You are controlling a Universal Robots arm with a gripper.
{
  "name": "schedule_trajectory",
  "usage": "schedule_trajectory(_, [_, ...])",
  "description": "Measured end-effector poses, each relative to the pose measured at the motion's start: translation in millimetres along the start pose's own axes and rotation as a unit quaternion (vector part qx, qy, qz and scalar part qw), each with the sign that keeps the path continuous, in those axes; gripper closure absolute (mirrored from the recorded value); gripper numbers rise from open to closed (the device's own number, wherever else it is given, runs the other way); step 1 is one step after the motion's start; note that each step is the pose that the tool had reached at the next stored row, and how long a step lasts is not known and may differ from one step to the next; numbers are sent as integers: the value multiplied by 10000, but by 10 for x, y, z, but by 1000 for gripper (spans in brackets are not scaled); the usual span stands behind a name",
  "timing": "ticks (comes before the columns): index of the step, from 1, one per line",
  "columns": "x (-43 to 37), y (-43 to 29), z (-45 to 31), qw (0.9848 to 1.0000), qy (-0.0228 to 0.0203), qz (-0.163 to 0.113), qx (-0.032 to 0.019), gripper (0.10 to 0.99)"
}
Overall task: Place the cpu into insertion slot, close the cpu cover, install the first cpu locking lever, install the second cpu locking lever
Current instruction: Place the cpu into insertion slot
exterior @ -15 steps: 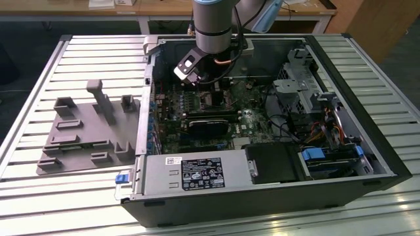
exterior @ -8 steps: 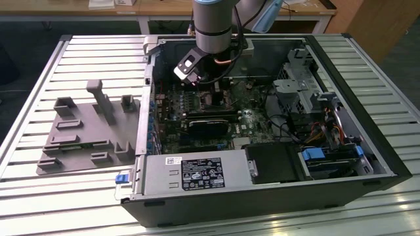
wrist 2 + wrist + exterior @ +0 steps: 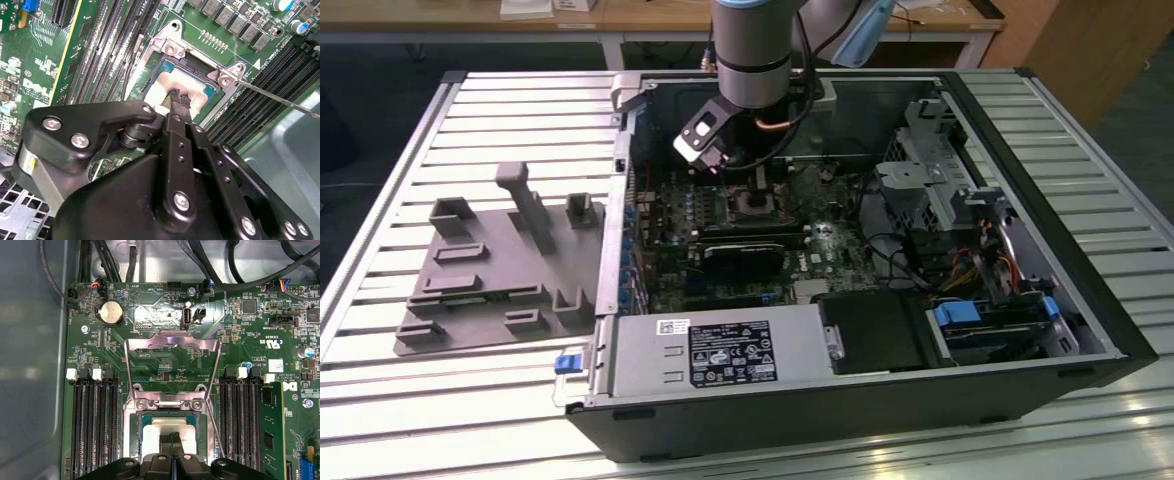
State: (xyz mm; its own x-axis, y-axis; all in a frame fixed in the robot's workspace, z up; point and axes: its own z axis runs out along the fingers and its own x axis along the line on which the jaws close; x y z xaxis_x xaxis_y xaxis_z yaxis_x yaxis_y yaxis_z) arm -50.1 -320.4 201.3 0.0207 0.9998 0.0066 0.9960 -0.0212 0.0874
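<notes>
The cpu (image 3: 155,436) appears to lie inside the insertion slot (image 3: 136,430), its silver top level and its green edge parallel with the metal rim. The pincer (image 3: 173,439) stands on the chip's middle with its fingers drawn together, only a seam between them and nothing seen clamped.

The cpu cover (image 3: 172,346) is swung open, clear of the slot on the side away from the pincer. A thin wire locking lever (image 3: 280,97) is unlatched and juts out over the memory slots (image 3: 95,430).

This looks like the seating step. To do it well, I would keep the chip flat and square to the rim and avoid any sideways drag, since the contacts beneath are likely delicate.

Reading the exterior view as a clock face, the slot sits toward ten o'clock from the middle of the computer case (image 3: 1067,300). The arm (image 3: 754,50) drops in near-vertically from twelve o'clock, wrist pointed down. A grey fixture plate (image 3: 494,270) lies on the desk (image 3: 427,420) at nine o'clock.
</notes>
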Motion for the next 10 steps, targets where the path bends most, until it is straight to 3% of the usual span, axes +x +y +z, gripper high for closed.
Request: schedule_trajectory(10, [2, -2, 1, 10000, 1, 0, -1, 984])
